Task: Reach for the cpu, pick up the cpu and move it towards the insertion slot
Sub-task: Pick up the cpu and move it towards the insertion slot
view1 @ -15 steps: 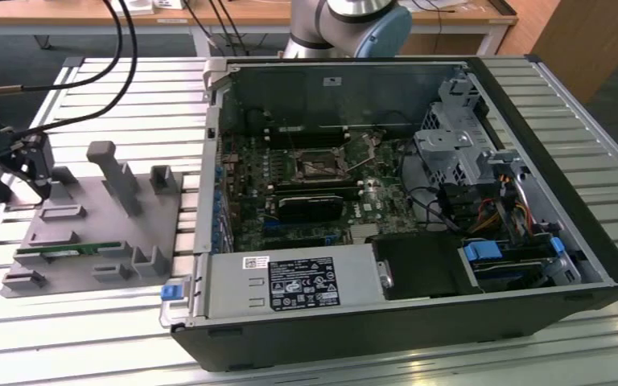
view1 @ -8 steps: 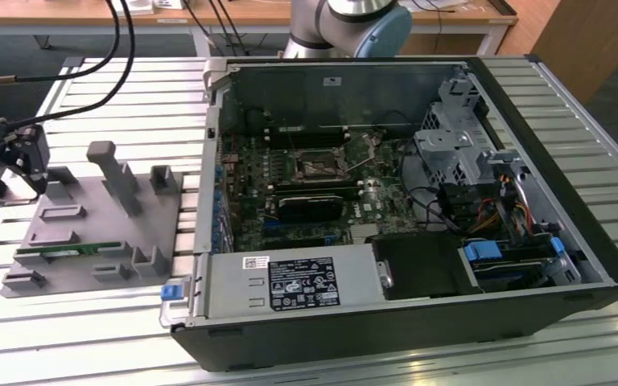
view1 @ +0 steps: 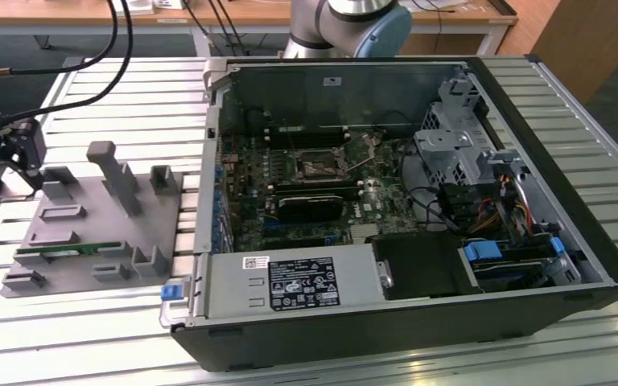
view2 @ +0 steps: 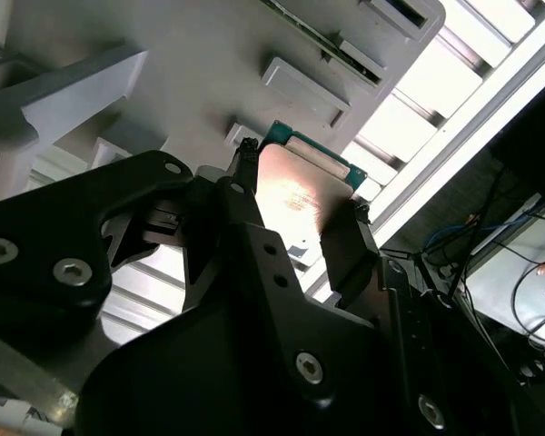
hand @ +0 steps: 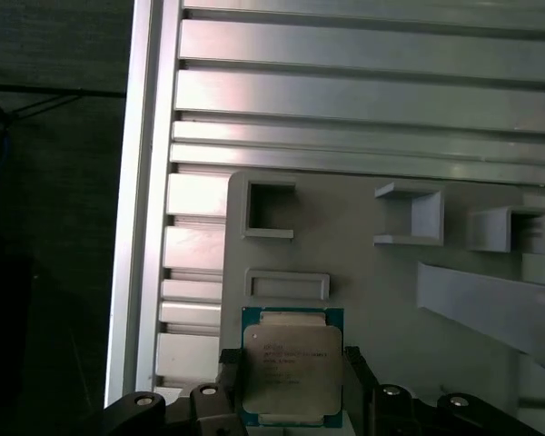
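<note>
The claw (view2: 295,191), clenched on opposite edges of the cpu (hand: 291,371), holds it flat over the grey tray (view1: 94,229) on the bench (view1: 126,96), with the insertion slot (view1: 318,167) well apart toward the exterior view's right, inside the open case (view1: 395,338).

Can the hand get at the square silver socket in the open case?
Probably yes: nothing covers the square silver socket in the open black case; the hand grips the flat silver chip.
</note>
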Controlling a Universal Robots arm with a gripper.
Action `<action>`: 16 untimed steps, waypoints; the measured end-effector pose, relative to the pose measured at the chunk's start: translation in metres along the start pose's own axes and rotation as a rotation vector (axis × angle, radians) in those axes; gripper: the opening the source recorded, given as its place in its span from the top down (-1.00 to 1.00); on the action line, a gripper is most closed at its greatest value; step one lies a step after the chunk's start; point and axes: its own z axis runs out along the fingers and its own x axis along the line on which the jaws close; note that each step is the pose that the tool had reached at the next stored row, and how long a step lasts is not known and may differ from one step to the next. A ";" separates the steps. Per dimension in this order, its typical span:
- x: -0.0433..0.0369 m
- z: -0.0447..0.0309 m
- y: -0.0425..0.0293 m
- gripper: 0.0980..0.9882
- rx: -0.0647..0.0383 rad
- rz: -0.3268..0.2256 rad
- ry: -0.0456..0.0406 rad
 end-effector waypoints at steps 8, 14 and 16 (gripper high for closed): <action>0.0000 -0.0087 0.0004 0.03 0.000 0.000 0.0001; 0.0000 -0.0177 0.0010 0.03 0.000 0.000 0.0001; 0.0000 -0.0206 0.0012 0.03 0.000 0.000 0.0001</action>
